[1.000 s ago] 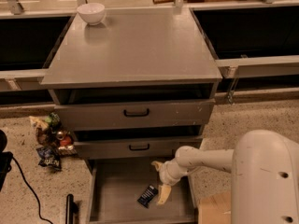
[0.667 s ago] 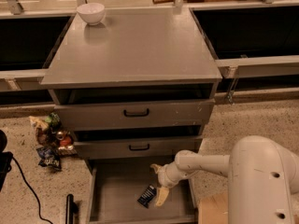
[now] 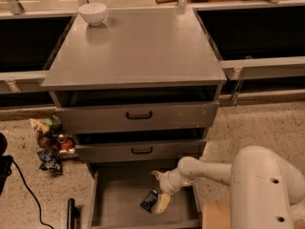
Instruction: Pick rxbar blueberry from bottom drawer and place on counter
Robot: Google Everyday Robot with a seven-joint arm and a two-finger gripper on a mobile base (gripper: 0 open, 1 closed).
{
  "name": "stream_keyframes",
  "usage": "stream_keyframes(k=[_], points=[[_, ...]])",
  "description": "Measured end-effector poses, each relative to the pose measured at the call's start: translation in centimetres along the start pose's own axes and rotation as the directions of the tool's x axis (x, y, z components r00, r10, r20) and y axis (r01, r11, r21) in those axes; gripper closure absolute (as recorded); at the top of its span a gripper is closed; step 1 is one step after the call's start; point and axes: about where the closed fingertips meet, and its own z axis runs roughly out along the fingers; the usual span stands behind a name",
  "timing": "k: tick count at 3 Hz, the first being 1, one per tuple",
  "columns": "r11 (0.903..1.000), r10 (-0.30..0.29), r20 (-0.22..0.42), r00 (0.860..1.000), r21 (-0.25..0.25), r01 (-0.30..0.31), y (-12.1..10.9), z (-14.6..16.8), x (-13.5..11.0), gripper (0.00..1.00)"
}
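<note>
The rxbar blueberry (image 3: 150,200) is a small dark bar with white markings, lying tilted on the floor of the open bottom drawer (image 3: 119,199), right of its middle. My gripper (image 3: 158,191) reaches down into the drawer from the right on a white arm. One pale fingertip (image 3: 162,203) lies against the bar's right side and the other (image 3: 157,175) points toward the drawer's back, so the fingers are spread apart and not closed on the bar. The grey counter (image 3: 138,51) is the cabinet's broad top above.
A white bowl (image 3: 93,13) stands at the counter's back left corner. Two closed drawer fronts with black handles (image 3: 139,115) sit above the open drawer. Snack bags (image 3: 51,144) lie on the speckled floor to the left. A black cable (image 3: 26,190) runs there too.
My arm has drawn slightly left and lower into the drawer, with the lower fingertip now closer against the bar. The bar has not moved.
</note>
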Motion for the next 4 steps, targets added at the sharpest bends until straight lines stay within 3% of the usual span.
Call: stream_keyframes(k=[1, 2, 4], points=[[1.0000, 0.001, 0.046, 0.999, 0.010, -0.002, -0.7, 3.2, 0.9, 0.00], [1.0000, 0.001, 0.042, 0.999, 0.001, -0.001, -1.2, 6.5, 1.1, 0.00], [0.9982, 0.016, 0.040, 0.999, -0.059, -0.014, -0.9, 11.1, 1.8, 0.00]])
